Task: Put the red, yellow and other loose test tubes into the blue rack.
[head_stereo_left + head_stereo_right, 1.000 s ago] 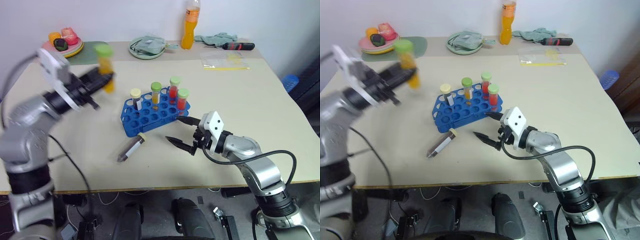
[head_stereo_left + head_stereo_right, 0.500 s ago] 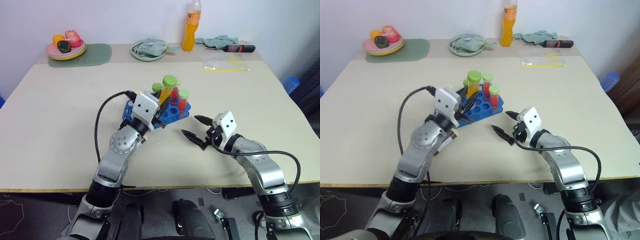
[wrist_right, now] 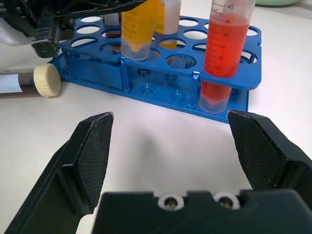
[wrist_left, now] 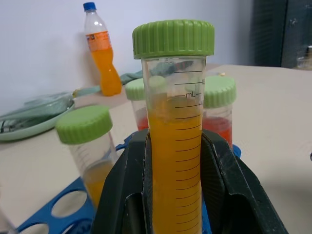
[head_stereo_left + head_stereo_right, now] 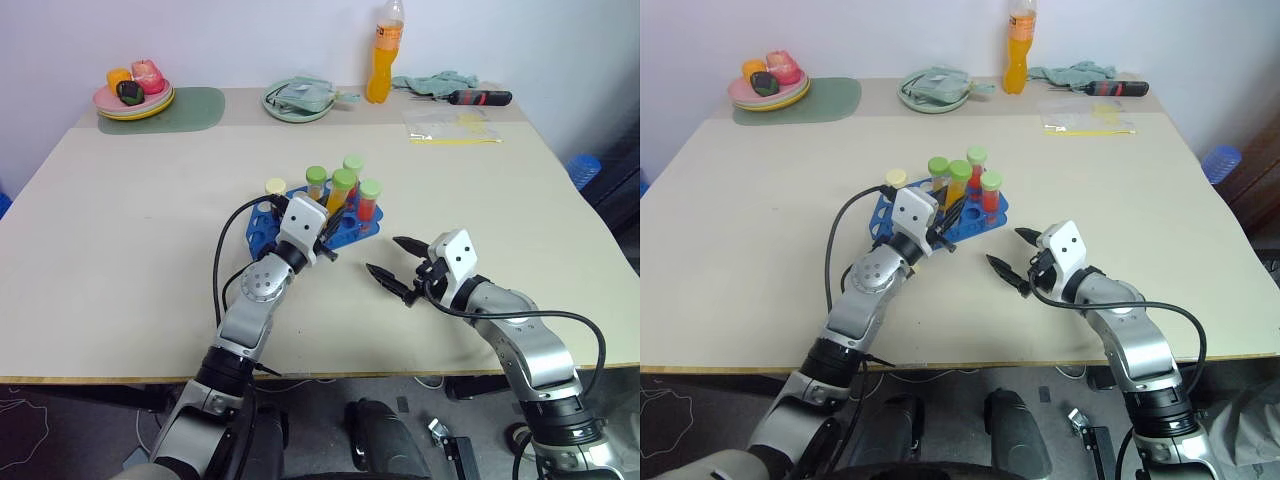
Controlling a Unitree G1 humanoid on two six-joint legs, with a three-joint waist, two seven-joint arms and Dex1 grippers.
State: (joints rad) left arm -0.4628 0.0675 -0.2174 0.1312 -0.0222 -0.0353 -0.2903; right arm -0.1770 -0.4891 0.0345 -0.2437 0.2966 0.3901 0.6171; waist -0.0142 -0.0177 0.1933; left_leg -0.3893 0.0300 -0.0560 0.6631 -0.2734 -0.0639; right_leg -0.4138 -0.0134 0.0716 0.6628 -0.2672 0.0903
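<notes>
While the yellow tube is over the rack, the scene reads as follows.

Left gripper (image 5: 328,243): clamped on the yellow tube (image 4: 176,146); in the left wrist view both black fingers (image 4: 127,185) press flat against its sides.
Yellow tube: green cap, orange-yellow liquid, upright; in the right wrist view its rounded tip is still above the front holes of the blue rack (image 3: 234,80), not in one.
Right gripper (image 5: 1012,258): spread wide, holding nothing, above the bare table (image 5: 120,250) just right of the rack and apart from it.
Blue rack: near the middle of the table, in front of the left gripper.
Racked tubes: a red tube (image 3: 228,46) at the rack's near right corner, a second red one behind it, an orange-yellow green-capped tube (image 5: 316,181) and a pale-capped tube (image 5: 274,187) toward the left.
Loose tube (image 3: 27,81): cream cap, dark contents, lying flat on the table against the rack's near left corner, beneath the left arm.
Far edge of table: orange drink bottle (image 5: 381,55), plate of fruit (image 5: 133,87), green dish with cloth (image 5: 297,98), screwdriver (image 5: 476,96).
</notes>
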